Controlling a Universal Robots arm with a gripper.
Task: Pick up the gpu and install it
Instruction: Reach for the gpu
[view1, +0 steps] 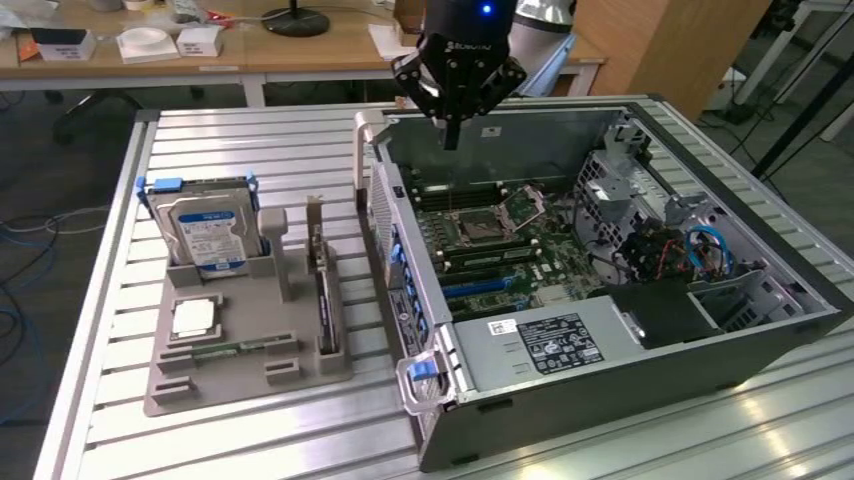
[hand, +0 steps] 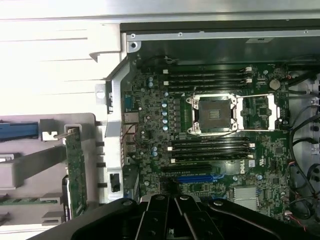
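GPU (view1: 324, 300) stands on its long edge in a slot of a grey holder tray (view1: 247, 385), with its metal bracket (view1: 316, 228) sticking up at the far end. It sits on the side of the tray closest to the computer case (view1: 641, 350). In the wrist view it appears as a narrow green strip (hand: 76, 170) just beside the case wall. Nothing is touching it.

The end effector (view1: 451, 140) hangs well apart from the GPU, farther back and toward the exterior view's right, above the inside of the open case. Its fingers are pressed together, point straight down and grip nothing; the wrist view shows them (hand: 172, 225) over the motherboard (hand: 210, 125).

In the same tray, a hard drive (view1: 203, 235) with a blue label stands upright toward the exterior view's left, and a memory stick (view1: 227, 350) lies flat nearer the front. Tray and case both rest on the ribbed metal worktop (view1: 267, 140).
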